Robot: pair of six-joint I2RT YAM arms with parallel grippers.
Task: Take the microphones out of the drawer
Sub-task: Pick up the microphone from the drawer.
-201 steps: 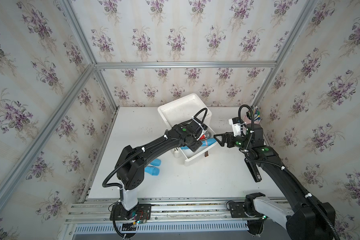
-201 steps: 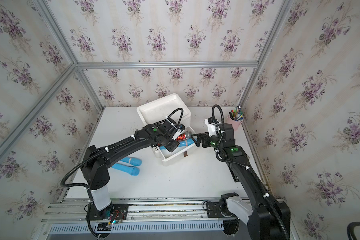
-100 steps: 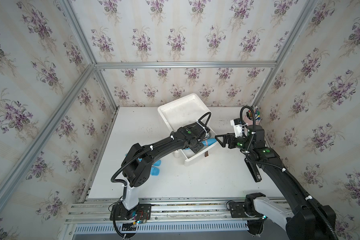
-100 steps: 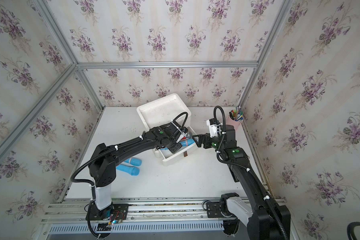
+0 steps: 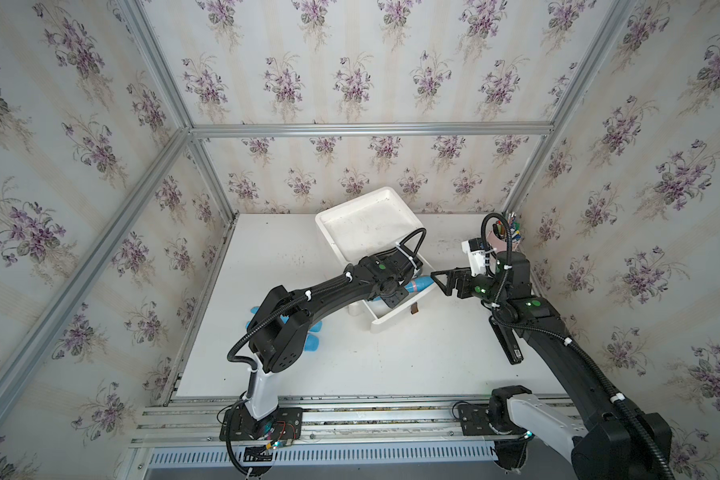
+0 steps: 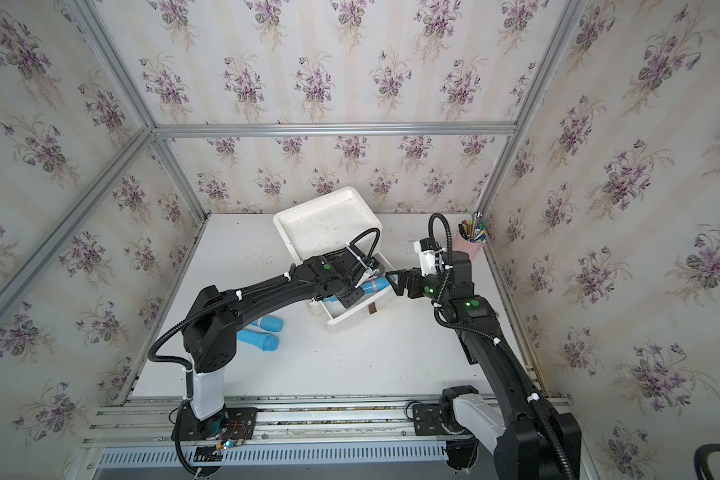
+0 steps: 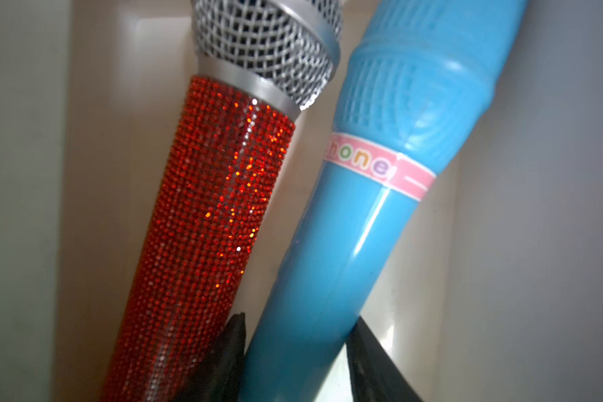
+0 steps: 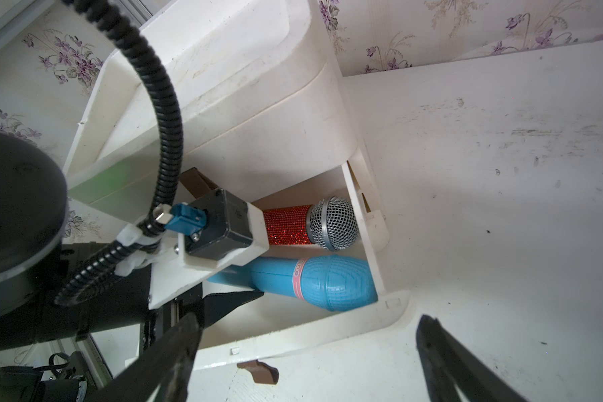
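The white drawer (image 5: 395,320) (image 8: 293,334) stands pulled out of its cabinet (image 5: 366,228). Inside lie a blue toy microphone (image 7: 345,243) (image 8: 328,282) (image 6: 375,285) and a red rhinestone microphone (image 7: 216,209) (image 8: 289,226) with a silver mesh head, side by side. My left gripper (image 7: 300,318) (image 5: 393,293) reaches into the drawer, and its black fingers press both sides of the blue microphone's handle. My right gripper (image 8: 307,320) (image 5: 439,282) hangs wide open just outside the drawer's right front corner, holding nothing.
Two more blue microphones (image 6: 271,322) (image 6: 262,340) lie on the table beside the left arm. A pink cup of pens (image 6: 470,249) stands at the back right corner. A black bar (image 5: 510,345) lies under the right arm. A brown pull tab (image 8: 258,370) sticks out of the drawer front.
My left gripper has gone down into the drawer and narrowed onto the blue microphone's handle. The right gripper has shifted only slightly and stays open.
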